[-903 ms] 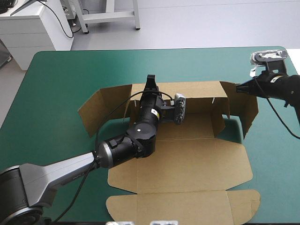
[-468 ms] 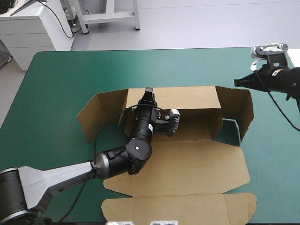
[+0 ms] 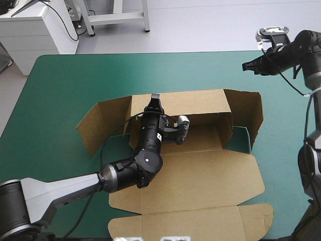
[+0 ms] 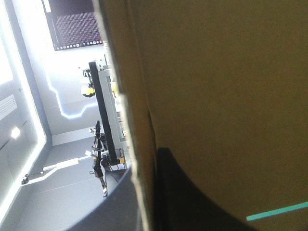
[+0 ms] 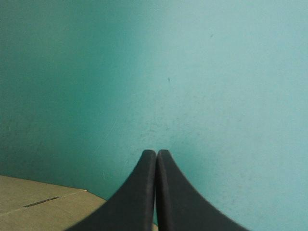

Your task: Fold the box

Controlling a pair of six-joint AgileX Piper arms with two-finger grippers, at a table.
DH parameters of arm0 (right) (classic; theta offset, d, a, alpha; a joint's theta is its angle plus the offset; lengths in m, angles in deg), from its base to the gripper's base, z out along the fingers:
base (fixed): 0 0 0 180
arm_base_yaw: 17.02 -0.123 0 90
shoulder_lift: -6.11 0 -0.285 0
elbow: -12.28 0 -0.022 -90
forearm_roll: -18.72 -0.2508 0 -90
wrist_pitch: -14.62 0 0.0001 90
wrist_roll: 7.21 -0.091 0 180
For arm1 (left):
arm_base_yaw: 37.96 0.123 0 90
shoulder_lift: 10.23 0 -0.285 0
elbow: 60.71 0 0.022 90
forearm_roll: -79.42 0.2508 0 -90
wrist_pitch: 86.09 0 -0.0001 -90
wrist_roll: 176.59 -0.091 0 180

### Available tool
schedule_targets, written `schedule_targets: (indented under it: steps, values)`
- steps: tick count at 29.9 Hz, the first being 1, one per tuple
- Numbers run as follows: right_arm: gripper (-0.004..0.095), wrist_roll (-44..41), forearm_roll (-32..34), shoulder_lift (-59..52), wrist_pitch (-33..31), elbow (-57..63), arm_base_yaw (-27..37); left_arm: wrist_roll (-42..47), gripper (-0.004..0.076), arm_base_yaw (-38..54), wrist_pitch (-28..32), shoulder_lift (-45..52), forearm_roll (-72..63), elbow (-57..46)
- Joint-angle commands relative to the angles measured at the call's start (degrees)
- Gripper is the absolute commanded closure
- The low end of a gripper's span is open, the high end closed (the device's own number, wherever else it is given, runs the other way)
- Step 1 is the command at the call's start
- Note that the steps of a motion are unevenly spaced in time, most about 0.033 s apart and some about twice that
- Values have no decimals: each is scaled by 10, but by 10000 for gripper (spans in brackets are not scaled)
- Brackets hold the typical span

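The brown box (image 3: 200, 170) lies mid-table with its back wall (image 3: 195, 103) raised, both side flaps (image 3: 248, 108) standing, and the lid (image 3: 190, 223) flat toward the front. My left gripper (image 3: 154, 96) reaches across the floor of the box and is shut on the back wall's top edge. In the left wrist view the box (image 4: 216, 96) edge runs between the fingers of the left gripper (image 4: 144, 163). My right gripper (image 3: 246, 66) is shut and empty, raised beyond the right flap. In its own view the right gripper (image 5: 156, 153) points at the teal-green cover, with a corner of the box (image 5: 33, 199) beside it.
The flat lid reaches close to the table's front edge (image 3: 291, 228). The table's far edge (image 3: 165, 53) runs just beyond my right gripper. Teal-green cover (image 3: 65, 85) surrounds the box on the left and far sides.
My right gripper has drawn away from the right flap, toward the far edge. The left gripper and the box have shifted slightly left, and the back wall stands more upright.
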State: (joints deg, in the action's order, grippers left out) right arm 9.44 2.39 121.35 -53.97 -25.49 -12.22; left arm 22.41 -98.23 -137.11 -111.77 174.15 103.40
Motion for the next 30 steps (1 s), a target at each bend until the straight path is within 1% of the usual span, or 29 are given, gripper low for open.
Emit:
schedule_targets:
  steps: [1,6,9,14,21,26,30]
  values:
    - [929,1,-51,1,-27,-29,3,-3,731,-2,-30,22,27,11]
    - [929,-6,-89,2,-27,-29,3,2,731,-2,-29,22,27,11]
    - [929,-5,-98,-3,-27,-20,2,2,731,-2,-29,22,27,11]
    - [929,18,-103,-22,-27,59,2,2,731,-2,-29,22,27,11]
    - [929,33,-124,-49,-27,112,2,2,731,-2,-30,22,24,11]
    - [929,40,-129,-79,-27,174,2,2,731,-2,-30,22,22,11]
    - [929,61,-145,-118,-6,236,2,2,731,-2,-30,22,22,11]
